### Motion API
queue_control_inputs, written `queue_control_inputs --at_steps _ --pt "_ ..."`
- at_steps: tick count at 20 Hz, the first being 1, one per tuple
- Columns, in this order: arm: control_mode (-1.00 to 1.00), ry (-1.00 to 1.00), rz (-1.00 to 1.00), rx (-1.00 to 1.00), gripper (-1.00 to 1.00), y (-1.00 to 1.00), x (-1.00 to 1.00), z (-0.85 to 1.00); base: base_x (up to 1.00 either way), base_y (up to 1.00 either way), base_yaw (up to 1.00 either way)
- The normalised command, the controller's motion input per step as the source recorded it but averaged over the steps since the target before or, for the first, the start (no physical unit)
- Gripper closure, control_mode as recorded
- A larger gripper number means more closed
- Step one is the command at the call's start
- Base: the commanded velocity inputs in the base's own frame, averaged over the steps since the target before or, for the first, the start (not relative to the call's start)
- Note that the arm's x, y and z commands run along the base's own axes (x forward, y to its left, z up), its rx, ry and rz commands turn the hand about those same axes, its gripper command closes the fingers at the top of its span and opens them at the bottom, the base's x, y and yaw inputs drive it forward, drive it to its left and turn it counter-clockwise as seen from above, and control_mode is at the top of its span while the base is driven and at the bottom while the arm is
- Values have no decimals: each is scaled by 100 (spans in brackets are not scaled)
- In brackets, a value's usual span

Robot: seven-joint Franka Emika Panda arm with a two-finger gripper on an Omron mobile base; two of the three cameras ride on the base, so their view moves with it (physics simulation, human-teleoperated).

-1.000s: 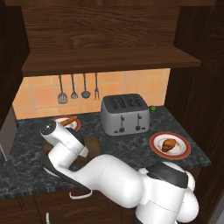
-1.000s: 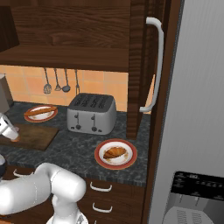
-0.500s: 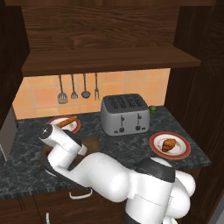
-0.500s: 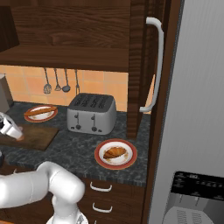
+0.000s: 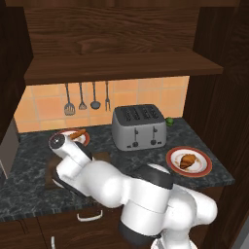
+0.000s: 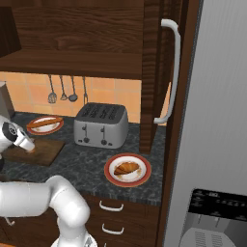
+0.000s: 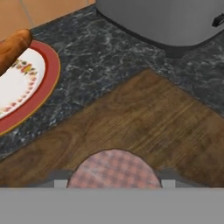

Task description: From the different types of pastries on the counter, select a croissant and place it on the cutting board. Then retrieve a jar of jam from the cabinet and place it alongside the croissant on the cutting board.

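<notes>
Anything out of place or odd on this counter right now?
Nothing is spilled or damaged. One oddity: the croissant lies on its plate right of the toaster, not on the board, while the end effector grips a checked-lid jar above the board.

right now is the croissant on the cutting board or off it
Off it: the croissant lies on a red-rimmed plate right of the toaster; the cutting board sits left of it.

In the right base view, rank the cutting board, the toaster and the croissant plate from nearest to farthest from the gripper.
1. Cutting board, directly under the gripper at the left edge.
2. Toaster, farther right, by the back wall.
3. Croissant plate, farthest right, near the counter's front edge.
</notes>
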Motion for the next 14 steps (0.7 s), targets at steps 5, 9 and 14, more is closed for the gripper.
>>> queue_control_inputs --at_steps 5,9,14 --pt "-100 0 0 0 100 3 15 -25 0 0 0" --pt "-100 0 0 0 100 -8 -2 -28 0 0 0" --pt "-100 2 -2 0 100 -27 -21 -10 0 0 0"
